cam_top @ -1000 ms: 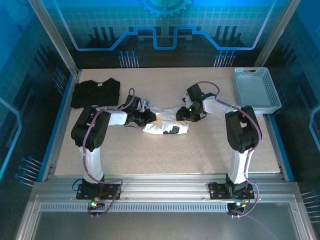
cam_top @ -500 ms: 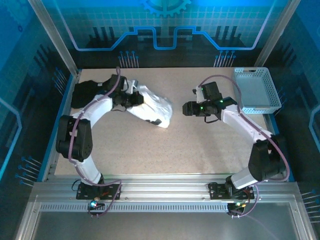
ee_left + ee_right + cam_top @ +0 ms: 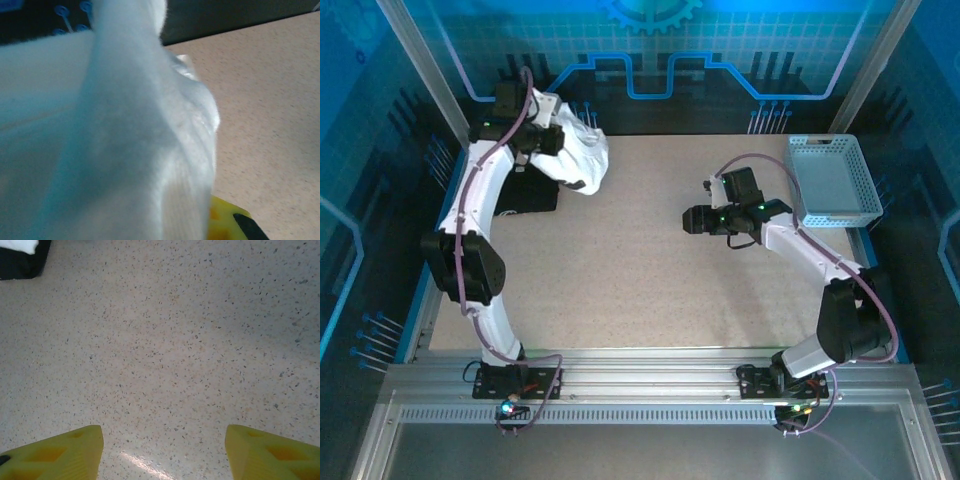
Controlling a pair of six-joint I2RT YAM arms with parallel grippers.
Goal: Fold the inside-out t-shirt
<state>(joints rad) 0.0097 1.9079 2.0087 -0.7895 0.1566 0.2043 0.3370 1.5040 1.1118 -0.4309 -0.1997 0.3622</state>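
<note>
The left jaws are clamped on the inside-out t-shirt (image 3: 578,155), held bunched in the air over the desk's (image 3: 650,290) far left corner; the right jaws are spread wide, empty, over bare desk right of centre. Gripped at one point, the cloth could be set down crumpled, or draped over the black folded t-shirt (image 3: 525,195) below. A basket (image 3: 835,180) is set in the far right corner.

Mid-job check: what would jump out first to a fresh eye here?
The white t-shirt hangs bunched from the shut left gripper, held up at the far-left corner near the black folded t-shirt. The right gripper stands open over bare table, right of centre, near the basket.
</note>
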